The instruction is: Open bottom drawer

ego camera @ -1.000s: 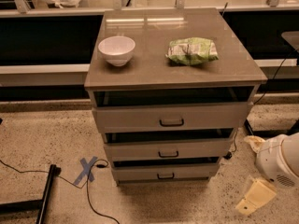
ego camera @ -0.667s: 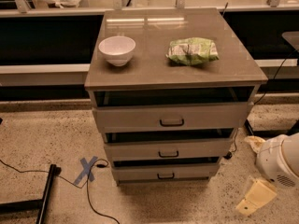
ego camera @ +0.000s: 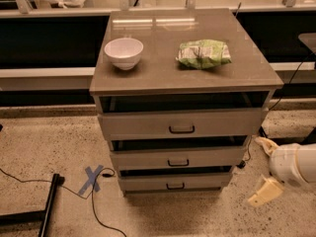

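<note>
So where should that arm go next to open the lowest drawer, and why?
Probably bring the end effector across toward the bottom drawer and its small dark handle. It hangs low beside the cabinet, apart from the handle, and the drawer looks shut.

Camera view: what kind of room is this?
Probably a lab or workshop: a drawer cabinet on a speckled floor, cables and blue tape on it, workbenches behind. The robot's claw hovers low, right of the bottom drawer.
</note>
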